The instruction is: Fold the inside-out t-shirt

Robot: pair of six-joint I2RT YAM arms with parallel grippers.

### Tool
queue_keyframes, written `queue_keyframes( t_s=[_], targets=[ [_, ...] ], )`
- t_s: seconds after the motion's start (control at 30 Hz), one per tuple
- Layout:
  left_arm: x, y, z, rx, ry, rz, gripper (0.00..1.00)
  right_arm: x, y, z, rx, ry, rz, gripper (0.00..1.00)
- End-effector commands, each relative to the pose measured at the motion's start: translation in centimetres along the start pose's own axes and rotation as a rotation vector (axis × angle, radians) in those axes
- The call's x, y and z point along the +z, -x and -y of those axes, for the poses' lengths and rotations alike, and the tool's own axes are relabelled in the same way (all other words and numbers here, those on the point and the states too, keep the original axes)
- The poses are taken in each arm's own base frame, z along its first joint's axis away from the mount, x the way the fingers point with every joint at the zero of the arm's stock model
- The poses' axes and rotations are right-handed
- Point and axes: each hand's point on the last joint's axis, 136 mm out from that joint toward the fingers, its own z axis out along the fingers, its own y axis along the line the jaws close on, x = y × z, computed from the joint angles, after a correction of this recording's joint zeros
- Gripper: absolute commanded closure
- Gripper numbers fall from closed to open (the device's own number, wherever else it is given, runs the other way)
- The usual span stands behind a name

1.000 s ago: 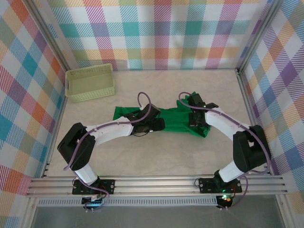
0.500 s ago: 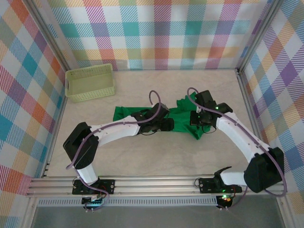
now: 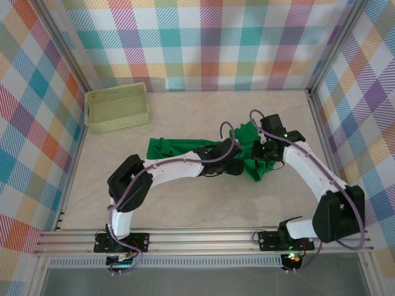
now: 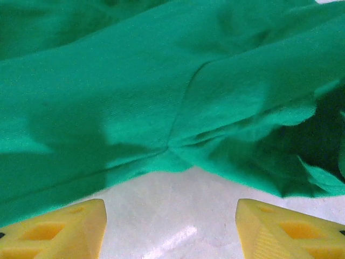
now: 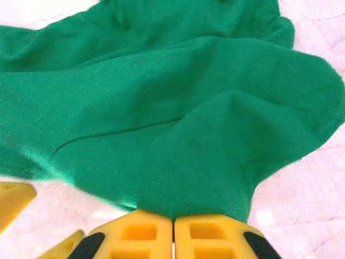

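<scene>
Mid-table, the t-shirt (image 3: 179,147) lies bunched, no neat fold yet.
My left gripper (image 4: 171,224) gapes empty at its edge; my right gripper (image 5: 173,229) is closed, pinching its right end.

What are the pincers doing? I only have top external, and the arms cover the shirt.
Observer: In the left wrist view, the left pincer is open, with bare table between its jaws.
Operator: Where's the shirt from it?
Observer: The t-shirt edge lies just ahead of it, not between the jaws.
Operator: And the right one?
Observer: In the right wrist view, the right pincer is shut. The fabric draws up to its tips, so it looks pinched there.
</scene>
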Motion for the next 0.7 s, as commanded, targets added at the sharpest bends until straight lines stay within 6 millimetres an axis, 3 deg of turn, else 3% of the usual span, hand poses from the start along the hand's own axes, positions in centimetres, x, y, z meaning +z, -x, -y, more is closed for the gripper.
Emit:
queue_keyframes(
  t_s=[0.0,0.13,0.27,0.47,0.67],
  targets=[
    [0.9,1.7,-0.2,-0.002,0.033,0.025,0.35,1.9,2.9,0.5,0.014,0.006,0.028,0.86],
    [1.4,2.2,-1.4,-0.063,0.040,0.018,0.37,4.3,4.6,2.3,0.032,-0.076,0.023,0.74],
    [-0.2,1.9,-3.1,-0.077,0.059,0.034,0.37,3.2,4.9,2.6,0.021,-0.103,0.045,0.59],
    [-4.1,1.0,-7.2,-0.119,0.103,0.066,0.36,0.5,2.6,-0.4,0.007,0.051,0.060,0.57],
    [-7.4,0.5,-12.3,-0.191,0.176,0.106,0.35,1.8,0.9,-1.6,0.052,0.138,0.007,0.61]
  ],
)
